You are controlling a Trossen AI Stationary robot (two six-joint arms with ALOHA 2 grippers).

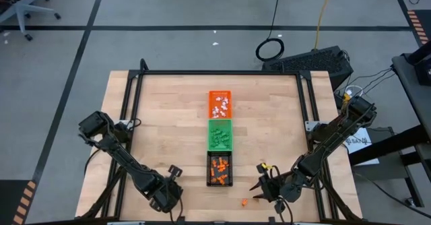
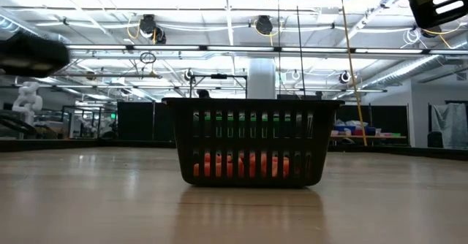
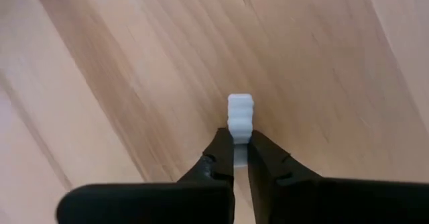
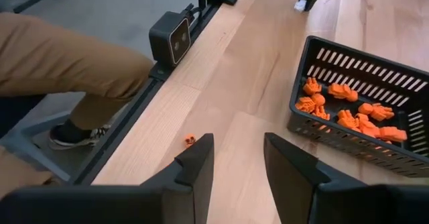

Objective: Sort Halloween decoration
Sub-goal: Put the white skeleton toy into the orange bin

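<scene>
Overhead, I see my left gripper [image 1: 174,172] left of the black tray [image 1: 220,169], right gripper [image 1: 259,184] opposite.
Left wrist: fingers clamped on a white trinket [image 3: 240,114]. Right wrist: fingers apart, orange trinket [image 4: 190,140] loose beside that tray [image 4: 362,110].

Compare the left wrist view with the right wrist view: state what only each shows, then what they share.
Only the left wrist view: nothing.

Only the right wrist view: the open right hand, a loose orange trinket, the black tray of orange trinkets, and a person's leg beside the table.

Both: the left hand shut on a white trinket, and the bare wooden table.
</scene>
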